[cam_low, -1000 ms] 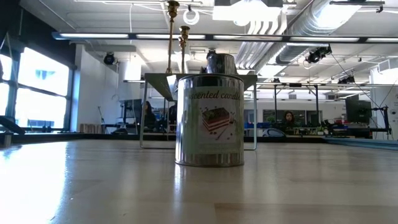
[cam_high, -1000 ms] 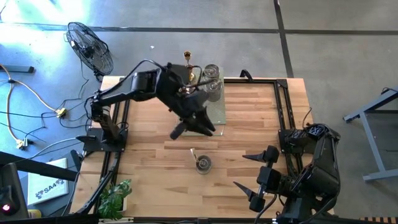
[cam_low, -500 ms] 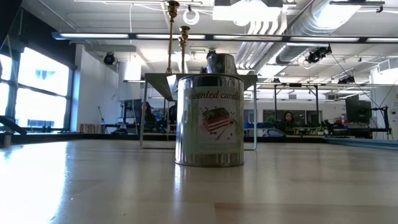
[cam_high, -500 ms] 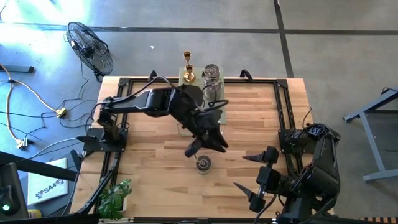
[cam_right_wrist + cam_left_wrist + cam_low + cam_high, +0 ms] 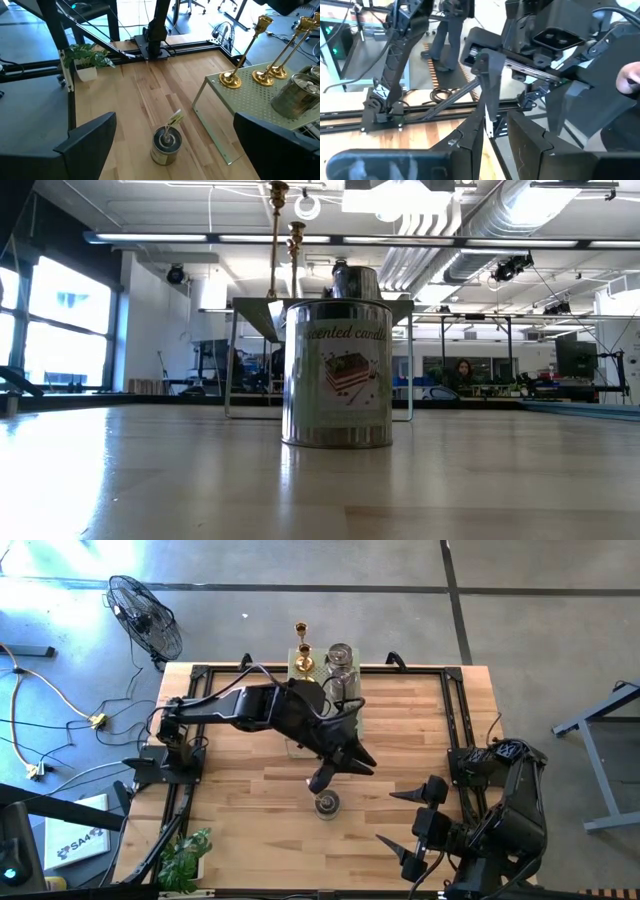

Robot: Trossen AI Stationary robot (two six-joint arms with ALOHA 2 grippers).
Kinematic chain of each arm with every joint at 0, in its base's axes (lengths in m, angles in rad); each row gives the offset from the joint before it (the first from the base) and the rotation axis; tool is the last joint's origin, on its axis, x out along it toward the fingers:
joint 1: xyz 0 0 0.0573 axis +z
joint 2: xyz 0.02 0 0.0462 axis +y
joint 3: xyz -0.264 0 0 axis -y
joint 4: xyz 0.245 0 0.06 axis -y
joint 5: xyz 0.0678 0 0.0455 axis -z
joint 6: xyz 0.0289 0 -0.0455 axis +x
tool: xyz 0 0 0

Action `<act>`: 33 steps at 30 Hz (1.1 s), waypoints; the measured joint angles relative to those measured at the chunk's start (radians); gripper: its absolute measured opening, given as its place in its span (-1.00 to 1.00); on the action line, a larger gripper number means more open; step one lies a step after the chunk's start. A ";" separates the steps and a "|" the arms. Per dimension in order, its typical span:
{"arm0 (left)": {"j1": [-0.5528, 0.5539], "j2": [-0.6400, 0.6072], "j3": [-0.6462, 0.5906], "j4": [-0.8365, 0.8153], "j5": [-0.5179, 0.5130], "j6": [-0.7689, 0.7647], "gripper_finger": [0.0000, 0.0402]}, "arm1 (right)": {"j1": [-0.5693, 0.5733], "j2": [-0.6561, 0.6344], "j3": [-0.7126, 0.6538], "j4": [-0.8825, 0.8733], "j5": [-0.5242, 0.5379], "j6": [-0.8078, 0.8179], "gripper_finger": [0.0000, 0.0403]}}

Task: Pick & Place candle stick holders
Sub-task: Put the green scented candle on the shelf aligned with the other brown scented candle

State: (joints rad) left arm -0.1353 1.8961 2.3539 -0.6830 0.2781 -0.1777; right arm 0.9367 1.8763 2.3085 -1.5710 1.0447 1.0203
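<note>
A silver tin point(image 5: 327, 803) stands alone on the wooden worktop point(image 5: 240, 800), near the middle and toward the near edge. In the right wrist view it has a small tag sticking up from its open top point(image 5: 166, 145); in the low view its label carries a cake picture point(image 5: 338, 374).

At the far edge a pale green perforated box point(image 5: 250, 105) carries three gold holders point(image 5: 231, 79) and two more silver tins point(image 5: 294, 96). Part of the box is hidden under the left arm from above.

The left tool point(image 5: 335, 768) hangs just beyond the lone tin, slightly to its far side, not touching it; its fingers are nearly closed and hold nothing. The right tool point(image 5: 412, 825) waits at the near right, its fingers wide apart.
</note>
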 joint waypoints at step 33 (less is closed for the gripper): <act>-0.029 -0.003 0.000 -0.040 -0.151 0.121 0.68 | 0.000 0.000 0.000 0.000 0.029 -0.004 0.98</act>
State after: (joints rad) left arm -0.1646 1.8931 2.3539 -0.7231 0.1268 -0.0563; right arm 0.9365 1.8763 2.3085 -1.5710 1.0732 1.0158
